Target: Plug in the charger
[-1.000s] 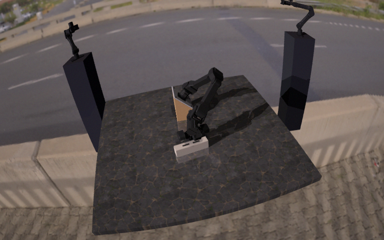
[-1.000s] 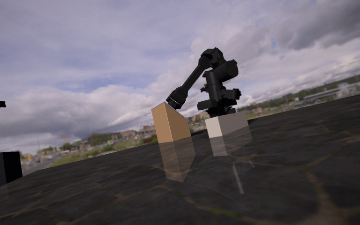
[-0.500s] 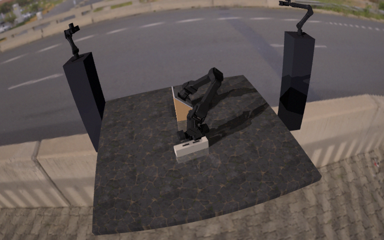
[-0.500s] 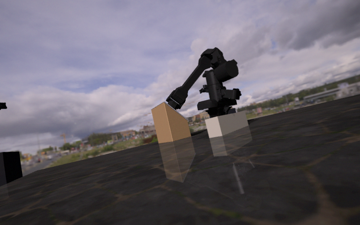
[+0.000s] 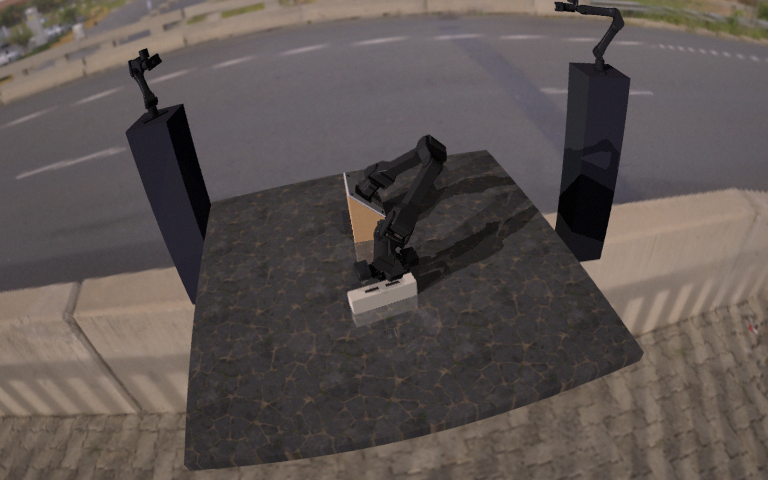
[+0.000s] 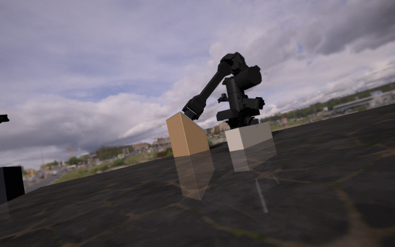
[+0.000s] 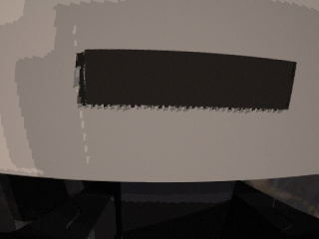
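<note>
The power strip is a pale box lying on the dark stone table. Two dark outlet slots show on its top in the top view; one slot fills the middle of the wrist view. My gripper points straight down onto the strip's top and is shut on the black charger, whose body shows between the fingers at the bottom of the wrist view. The prongs are hidden. I cannot tell which outlet the charger is over or whether it is inserted.
The arm stands on a tan block just behind the strip. Two tall black pillars with small robot arms stand at the table's back corners.
</note>
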`<state>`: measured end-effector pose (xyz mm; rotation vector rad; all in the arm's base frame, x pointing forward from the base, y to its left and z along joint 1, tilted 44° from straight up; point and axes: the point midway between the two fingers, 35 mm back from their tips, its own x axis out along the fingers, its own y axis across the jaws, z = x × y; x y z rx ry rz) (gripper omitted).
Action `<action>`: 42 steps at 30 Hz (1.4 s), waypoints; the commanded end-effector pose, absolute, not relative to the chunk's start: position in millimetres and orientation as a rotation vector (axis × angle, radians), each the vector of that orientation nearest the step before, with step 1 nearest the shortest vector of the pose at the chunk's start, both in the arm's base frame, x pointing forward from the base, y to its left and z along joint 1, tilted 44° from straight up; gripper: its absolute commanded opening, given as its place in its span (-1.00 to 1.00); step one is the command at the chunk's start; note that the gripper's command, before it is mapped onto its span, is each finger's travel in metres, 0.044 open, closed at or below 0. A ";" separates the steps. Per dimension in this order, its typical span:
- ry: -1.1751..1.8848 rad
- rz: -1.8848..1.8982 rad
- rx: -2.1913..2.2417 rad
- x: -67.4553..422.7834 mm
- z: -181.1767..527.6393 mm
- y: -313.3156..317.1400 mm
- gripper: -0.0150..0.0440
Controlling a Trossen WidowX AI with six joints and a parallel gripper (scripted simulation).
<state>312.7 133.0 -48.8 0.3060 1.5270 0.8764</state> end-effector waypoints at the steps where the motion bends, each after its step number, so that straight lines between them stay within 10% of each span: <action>1: 1.499 0.882 0.305 320.0 -46.2 134.9 -0.49; 42: 1.530 0.871 0.309 312.0 -50.4 133.1 -0.49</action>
